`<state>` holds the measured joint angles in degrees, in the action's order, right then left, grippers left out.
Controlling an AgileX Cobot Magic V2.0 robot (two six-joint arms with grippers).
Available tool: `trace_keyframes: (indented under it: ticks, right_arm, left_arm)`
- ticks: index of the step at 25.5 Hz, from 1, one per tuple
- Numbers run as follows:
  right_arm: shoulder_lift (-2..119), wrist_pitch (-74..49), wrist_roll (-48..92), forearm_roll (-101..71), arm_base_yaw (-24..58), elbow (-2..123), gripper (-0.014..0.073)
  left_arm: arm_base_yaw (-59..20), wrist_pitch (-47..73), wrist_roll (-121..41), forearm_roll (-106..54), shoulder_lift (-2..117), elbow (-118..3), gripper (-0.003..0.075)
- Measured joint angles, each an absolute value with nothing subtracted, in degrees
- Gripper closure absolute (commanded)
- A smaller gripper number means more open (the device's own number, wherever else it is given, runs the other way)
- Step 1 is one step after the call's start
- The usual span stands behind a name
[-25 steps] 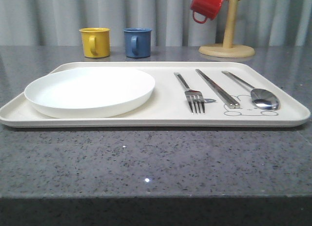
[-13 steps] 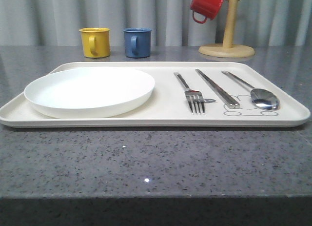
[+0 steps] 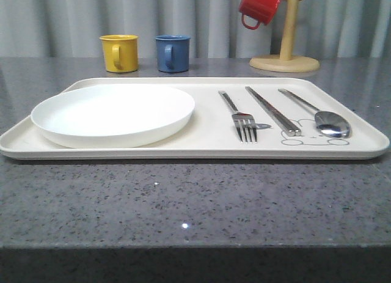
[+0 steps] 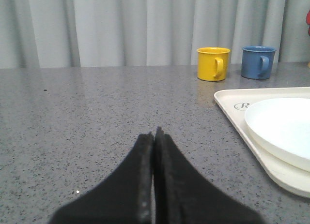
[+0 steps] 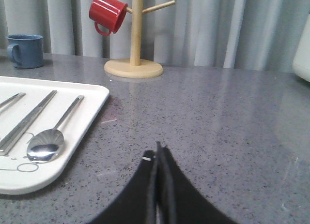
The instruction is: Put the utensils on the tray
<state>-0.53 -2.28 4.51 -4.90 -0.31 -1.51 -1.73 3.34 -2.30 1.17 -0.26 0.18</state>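
The cream tray lies across the grey table. On its right half rest three shiny utensils side by side: a fork, a pair of chopsticks and a spoon. The spoon and chopsticks also appear in the right wrist view. My left gripper is shut with nothing in it, low over bare table left of the tray. My right gripper is shut and empty over bare table right of the tray.
A round white plate fills the tray's left half. Behind the tray stand a yellow mug and a blue mug. A wooden mug tree with a red mug stands at the back right.
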Motion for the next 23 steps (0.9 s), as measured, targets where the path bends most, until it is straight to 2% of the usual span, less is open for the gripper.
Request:
trace_keyframes:
  ticks: [7,23]
  right_arm:
    - [-0.53,-2.16,-0.45,-2.61,-0.31,-1.51,0.0663]
    - [-0.53,-1.83,-0.91,-1.73,-0.31,-1.51,0.0663]
  left_arm:
    - [-1.73,3.34,-2.30,1.17,-0.26,0.18,0.0738]
    - [-1.73,3.34,-2.30,1.17,-0.26,0.18,0.0738]
